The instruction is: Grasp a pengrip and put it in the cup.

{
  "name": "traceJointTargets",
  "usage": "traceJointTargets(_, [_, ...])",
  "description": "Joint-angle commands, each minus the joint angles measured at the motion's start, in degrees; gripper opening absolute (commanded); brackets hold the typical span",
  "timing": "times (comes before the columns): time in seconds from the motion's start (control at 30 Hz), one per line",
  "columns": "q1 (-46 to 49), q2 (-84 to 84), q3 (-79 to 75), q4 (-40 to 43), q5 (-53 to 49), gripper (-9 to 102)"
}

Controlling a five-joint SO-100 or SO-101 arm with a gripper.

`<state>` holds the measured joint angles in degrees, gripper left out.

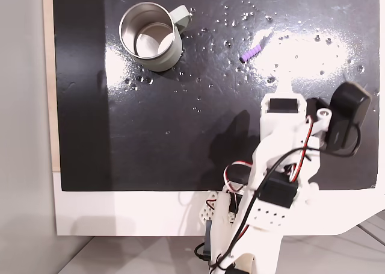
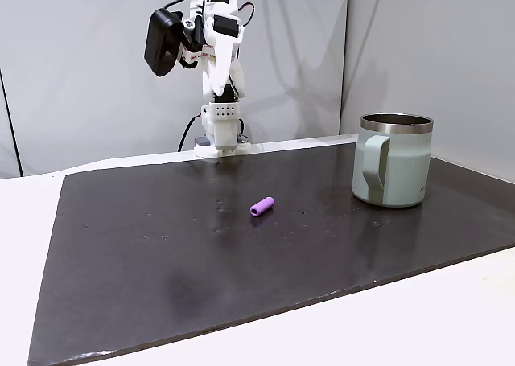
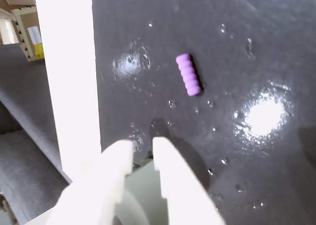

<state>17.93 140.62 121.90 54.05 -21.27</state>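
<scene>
The purple ribbed pengrip point(image 1: 251, 53) lies on its side on the black mat, bare mat all round it point(image 2: 262, 206). In the wrist view the pengrip point(image 3: 188, 74) rests well ahead of my gripper point(image 3: 143, 143), whose two white fingers stand close together with nothing between them. The pale grey-green cup point(image 2: 394, 169) stands upright with its handle toward the camera, far off to the right of the pengrip. From above, the cup point(image 1: 174, 51) sits at the mat's upper left, its shiny inside bare. My arm point(image 2: 216, 52) is folded up high at the back of the table.
A black mat point(image 1: 180, 135) covers most of the white table point(image 1: 120, 214); small shiny droplets point(image 1: 240, 15) dot it around the pengrip. The arm's base point(image 2: 220, 133) stands at the mat's far edge. Cardboard boxes point(image 3: 22, 22) sit beyond the table.
</scene>
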Motion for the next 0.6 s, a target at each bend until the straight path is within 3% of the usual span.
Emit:
traceJointTargets(0.0, [0.3, -6.4, -9.0, 0.1, -3.2, 0])
traceJointTargets(0.37, [1.8, -29.0, -24.9, -0.3, -10.4, 1])
traceJointTargets(0.57, [0.4, -41.7, -35.9, 3.9, -15.8, 4])
